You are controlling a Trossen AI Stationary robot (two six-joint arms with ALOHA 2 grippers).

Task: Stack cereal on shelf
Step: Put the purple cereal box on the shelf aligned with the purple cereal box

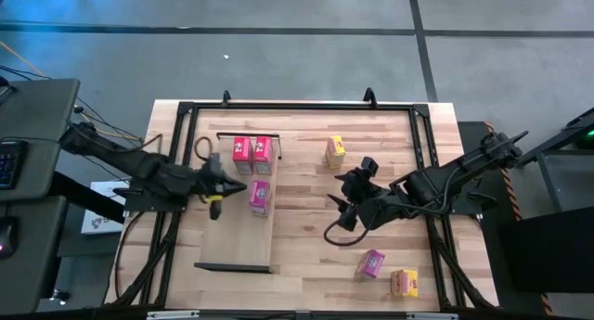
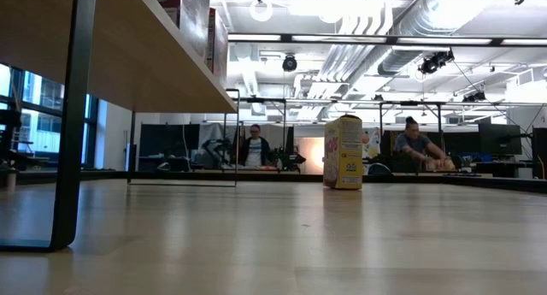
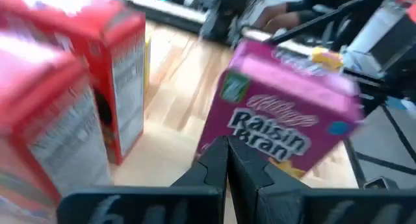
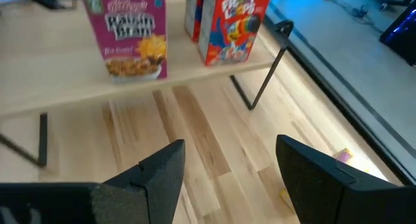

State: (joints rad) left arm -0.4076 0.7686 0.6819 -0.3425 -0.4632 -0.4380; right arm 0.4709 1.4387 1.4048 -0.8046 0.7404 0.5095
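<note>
Grey floor (image 1: 297,60), white ceiling ducts (image 2: 376,30), bright ceiling lamp (image 2: 261,8), windows (image 2: 34,128)

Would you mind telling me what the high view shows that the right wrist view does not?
Only the high view shows the left pincer, shut above the shelf, plus the pink box and orange box lying on the table. Only the right wrist view shows the Raisin Bran lettering. Both show the open right pincer and red boxes on the shelf.

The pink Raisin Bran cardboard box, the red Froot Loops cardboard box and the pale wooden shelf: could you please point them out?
Pink Raisin Bran cardboard box (image 4: 127,32): right wrist view, printed front face.
Red Froot Loops cardboard box (image 4: 231,26): right wrist view, printed front face.
Pale wooden shelf (image 4: 58,91): right wrist view, bare top surface.
</note>
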